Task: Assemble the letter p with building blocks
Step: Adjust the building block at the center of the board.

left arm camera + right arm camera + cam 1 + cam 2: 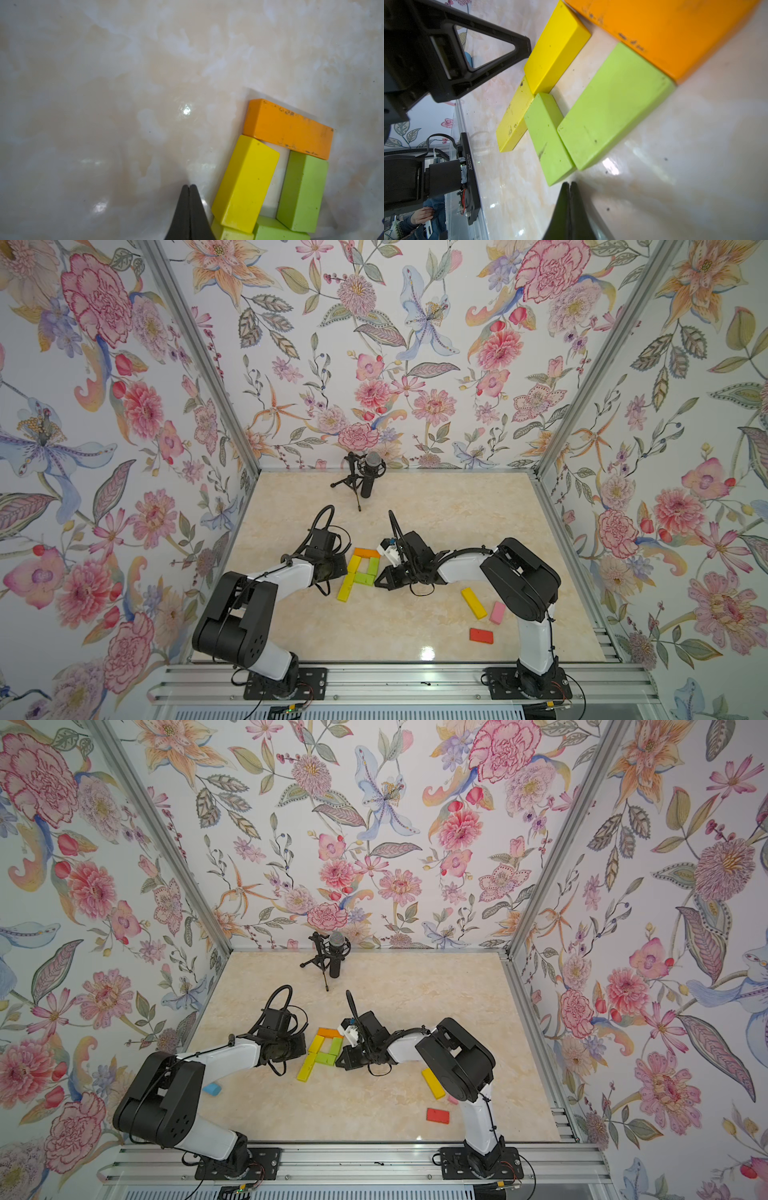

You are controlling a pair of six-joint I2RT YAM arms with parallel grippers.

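Note:
The building blocks form a P shape mid-table in both top views. An orange block (366, 551) caps it, with a yellow block (354, 565) and a yellow-green block (345, 590) as the stem. Two lime blocks (372, 565) (364, 578) close the loop. My left gripper (189, 185) is shut and empty, its tip beside the yellow block (245, 185) on the stem's outer side. My right gripper (569, 182) is shut and empty too, just off the end of the lower lime block (550, 139). In the top view the grippers (345, 569) (376, 583) flank the shape.
Loose on the right lie a long yellow block (473, 603), a pink block (497, 612) and a red block (481, 635). A light blue block (212, 1088) sits by the left arm. A microphone on a tripod (370, 479) stands at the back, and walls enclose the table.

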